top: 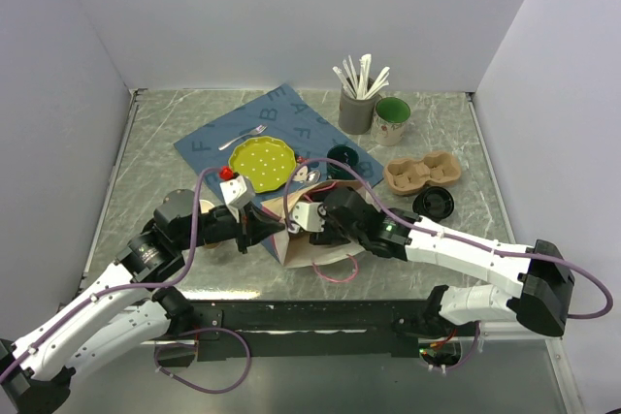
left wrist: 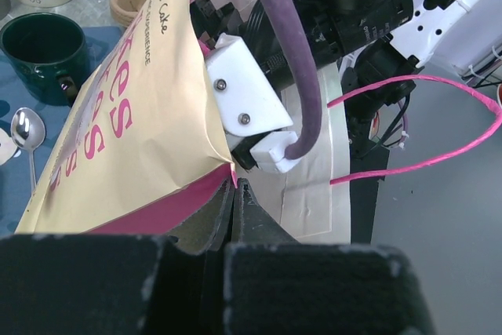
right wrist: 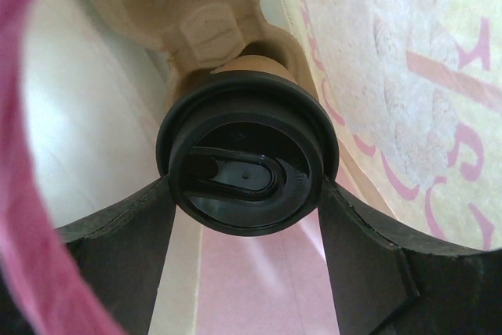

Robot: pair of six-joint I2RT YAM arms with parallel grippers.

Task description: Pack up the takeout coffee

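Note:
The takeout coffee [right wrist: 247, 164], a brown paper cup with a black lid, is inside the paper bag [top: 303, 242]. It stands in a pulp cup carrier [right wrist: 200, 17] that lies in the bag. My right gripper [right wrist: 247, 194] reaches into the bag, and its fingers [right wrist: 125, 233] press on both sides of the lid. In the top view the right gripper [top: 325, 220] is at the bag's mouth and the cup is hidden. My left gripper [left wrist: 235, 192] is shut on the bag's edge [left wrist: 212, 170] and holds the mouth up.
A second pulp carrier [top: 422, 172] and a loose black lid [top: 434, 203] lie to the right. A dark green mug [top: 342, 157], a yellow plate [top: 262, 162], a fork [top: 243, 136], a utensil cup [top: 357, 109] and a mug [top: 392, 118] stand behind. Pink bag handles [left wrist: 423, 162] loop out.

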